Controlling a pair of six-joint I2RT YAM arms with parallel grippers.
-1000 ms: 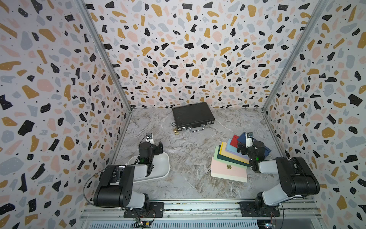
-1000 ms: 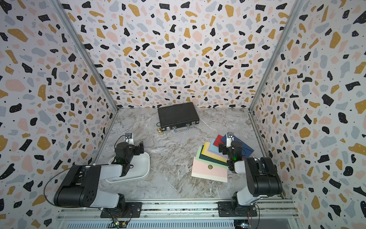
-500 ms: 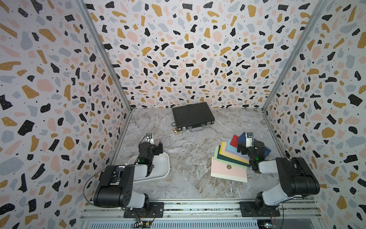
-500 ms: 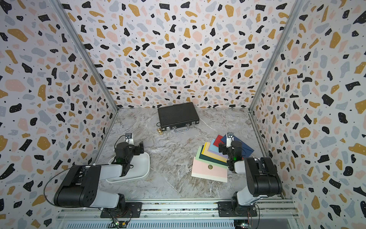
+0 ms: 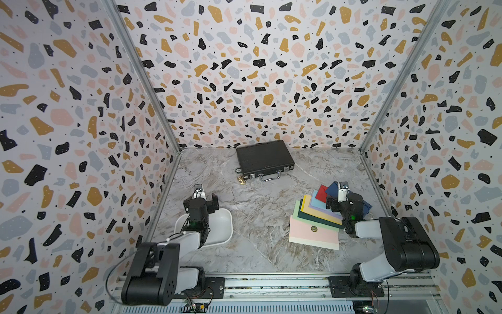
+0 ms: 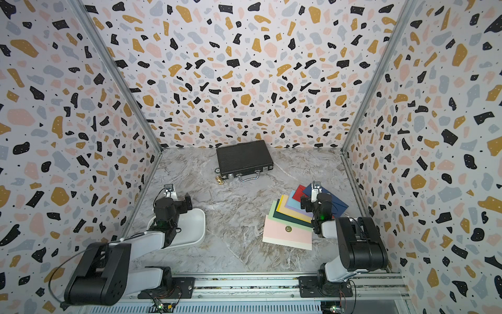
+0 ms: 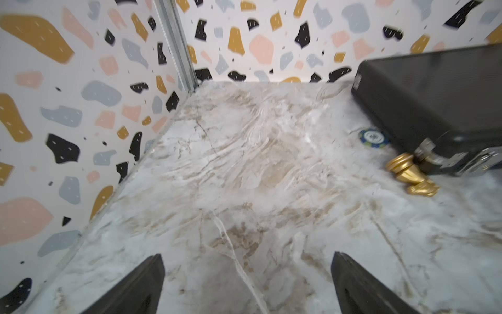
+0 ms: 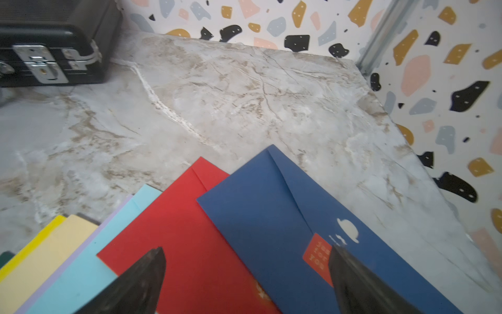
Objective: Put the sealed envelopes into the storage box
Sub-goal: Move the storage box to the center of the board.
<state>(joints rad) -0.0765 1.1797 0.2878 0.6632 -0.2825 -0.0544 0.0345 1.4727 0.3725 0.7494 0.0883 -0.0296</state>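
Observation:
The sealed envelopes lie in a fan on the right of the marble table. A pink one (image 5: 304,233) with a round seal is at the front and a navy one (image 5: 365,208) at the back. My right gripper (image 5: 343,202) hovers open over the fan's far end. In the right wrist view its jaws (image 8: 245,252) straddle the red envelope (image 8: 184,231) and the navy envelope (image 8: 271,206), holding nothing. The storage box (image 5: 225,220), a white tub, sits at the left under my left arm. My left gripper (image 5: 201,200) is open above the box's far edge, over bare table (image 7: 247,261).
A shut black briefcase (image 5: 264,159) with metal latches lies at the back centre. A gold trinket (image 7: 407,175) and a blue poker chip (image 7: 372,138) rest by its front left corner. Patterned walls enclose the table on three sides.

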